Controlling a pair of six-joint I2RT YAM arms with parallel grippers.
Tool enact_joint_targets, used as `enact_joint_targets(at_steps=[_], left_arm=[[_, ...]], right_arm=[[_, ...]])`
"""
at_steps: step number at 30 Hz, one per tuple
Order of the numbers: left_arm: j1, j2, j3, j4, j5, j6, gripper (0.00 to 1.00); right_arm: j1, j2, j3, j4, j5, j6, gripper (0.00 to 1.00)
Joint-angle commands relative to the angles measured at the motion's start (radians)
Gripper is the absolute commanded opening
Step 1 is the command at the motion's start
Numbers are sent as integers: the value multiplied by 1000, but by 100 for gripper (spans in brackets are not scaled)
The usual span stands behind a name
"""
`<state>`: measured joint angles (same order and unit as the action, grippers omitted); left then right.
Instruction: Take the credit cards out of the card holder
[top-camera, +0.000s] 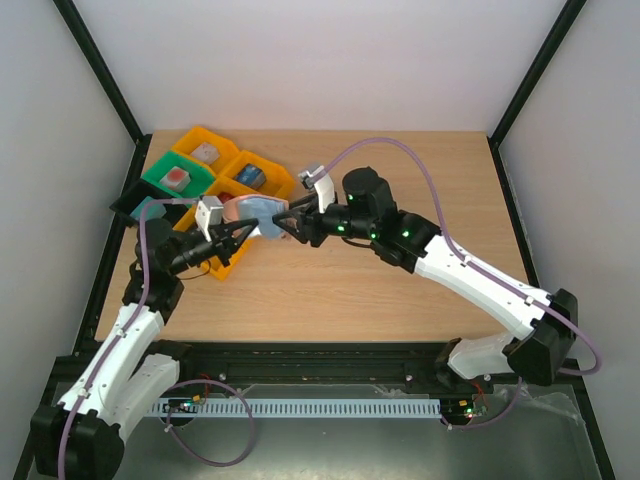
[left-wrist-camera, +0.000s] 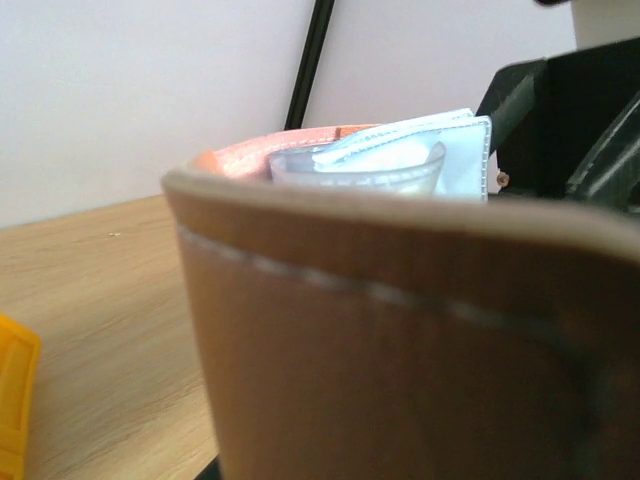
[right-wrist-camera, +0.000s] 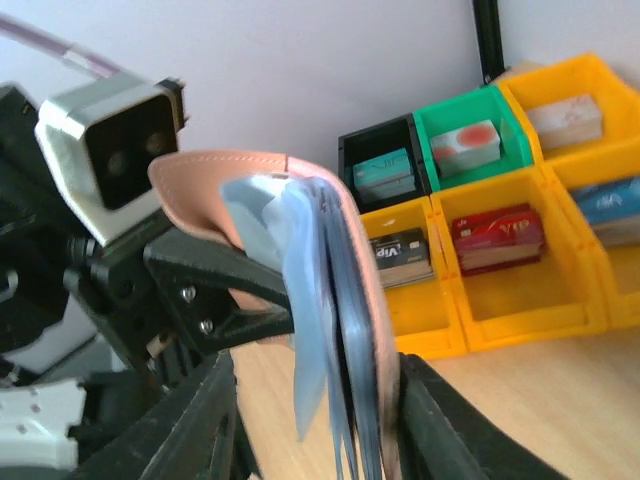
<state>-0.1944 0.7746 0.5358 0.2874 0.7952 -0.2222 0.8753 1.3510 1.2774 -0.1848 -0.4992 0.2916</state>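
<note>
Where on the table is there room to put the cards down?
Lots of bare table lies past the right arm, up to the back and right edges. More lies in front, between it and the left arm. Crowded: back left, by the trays, where the left hand and right hand meet at the holder.

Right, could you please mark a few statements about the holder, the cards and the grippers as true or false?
1. The left gripper is shut on the holder. True.
2. The cards lie loose on the table. False: they sit in the holder, which is held off the table.
3. The right gripper has a finger on either side of the cards. True.
4. The holder rests in a yellow tray. False: it hangs between the two grippers.
5. The green tray holds a block with a red patch. True.
</note>
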Motion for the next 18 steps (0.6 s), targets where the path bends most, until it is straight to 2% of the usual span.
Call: enact_joint_targets(at_steps=[1, 5, 10, 18], left_arm=[[12, -11, -5, 93, 69, -78, 2], [13, -8, -5, 114, 86, -94, 2], [13, -12, -8, 132, 125, -106, 2], [15, -15, -12, 155, 162, -113, 2]], right_arm=[[-15, -45, -43, 82, -113, -13, 46], [-25, -55, -64, 79, -118, -32, 48], [-32, -42, -64, 21, -43, -65, 40], [-33, -15, -39, -59, -96, -163, 42]])
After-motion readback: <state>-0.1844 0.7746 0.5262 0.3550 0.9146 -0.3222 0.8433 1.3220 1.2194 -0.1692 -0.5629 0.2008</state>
